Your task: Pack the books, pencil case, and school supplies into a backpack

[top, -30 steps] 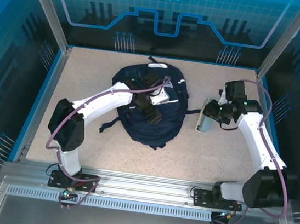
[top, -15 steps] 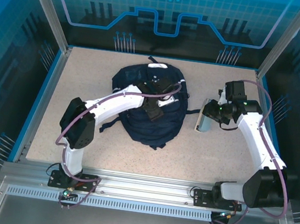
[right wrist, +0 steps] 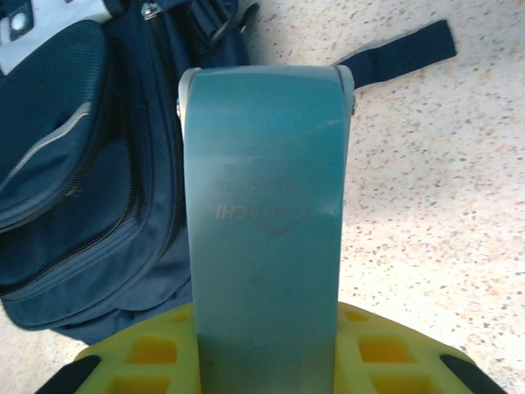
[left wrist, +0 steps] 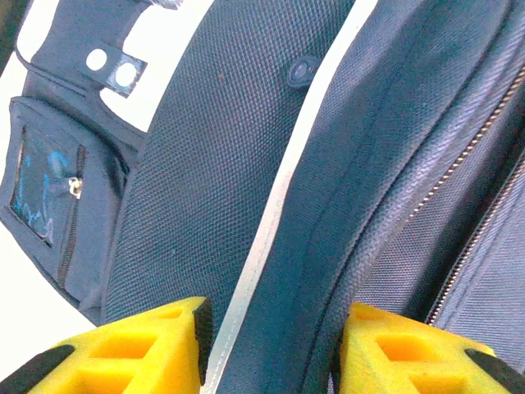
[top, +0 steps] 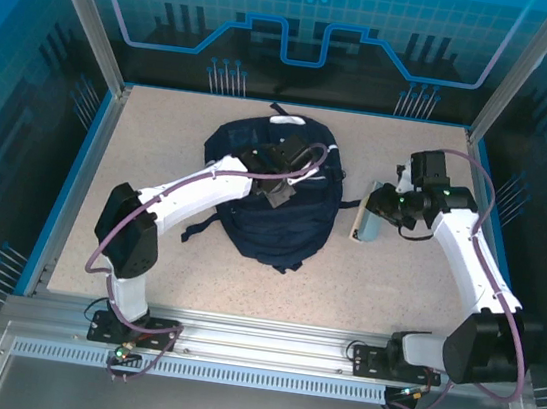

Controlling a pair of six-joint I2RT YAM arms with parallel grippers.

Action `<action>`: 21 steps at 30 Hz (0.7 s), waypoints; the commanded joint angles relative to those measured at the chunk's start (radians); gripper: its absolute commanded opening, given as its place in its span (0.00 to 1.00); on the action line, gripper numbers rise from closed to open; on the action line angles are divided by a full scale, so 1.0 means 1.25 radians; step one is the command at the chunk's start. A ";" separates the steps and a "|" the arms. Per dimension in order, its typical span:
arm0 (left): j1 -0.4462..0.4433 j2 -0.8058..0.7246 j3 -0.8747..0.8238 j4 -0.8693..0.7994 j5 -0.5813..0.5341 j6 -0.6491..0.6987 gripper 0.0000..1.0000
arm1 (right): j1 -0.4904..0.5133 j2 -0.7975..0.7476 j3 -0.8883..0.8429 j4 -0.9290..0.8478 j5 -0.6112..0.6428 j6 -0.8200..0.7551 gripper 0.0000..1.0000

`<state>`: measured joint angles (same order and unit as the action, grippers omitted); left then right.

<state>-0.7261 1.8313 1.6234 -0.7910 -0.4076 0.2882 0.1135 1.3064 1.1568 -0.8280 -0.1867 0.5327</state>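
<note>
The backpack (top: 286,226) lies flat mid-tabletop (top: 161,139), a little toward the far edge. The left gripper (top: 277,190) sits right on top of it, its 2 yellow fingers (left wrist: 139,349) spread either side of a ridge of fabric beside the zip, probably to work the bag open. The right gripper (right wrist: 267,361) is clamped on a grey-green pencil case (right wrist: 267,205), held just beside the backpack's right side, seemingly waiting for an opening.
</note>
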 commanded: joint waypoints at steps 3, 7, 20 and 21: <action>0.004 0.024 -0.024 0.031 -0.065 0.020 0.42 | 0.015 -0.037 -0.022 0.054 -0.103 0.028 0.26; 0.004 0.011 -0.017 0.050 -0.063 0.020 0.31 | 0.020 -0.037 -0.034 0.066 -0.126 0.039 0.25; 0.004 -0.118 0.040 0.157 -0.047 -0.060 0.05 | 0.145 -0.011 -0.079 0.241 -0.307 0.184 0.25; 0.004 -0.123 0.042 0.165 -0.042 -0.066 0.05 | 0.164 0.001 -0.076 0.258 -0.319 0.197 0.25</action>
<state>-0.7197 1.7588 1.6070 -0.6903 -0.4454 0.2626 0.2699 1.2915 1.0546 -0.6167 -0.4740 0.7094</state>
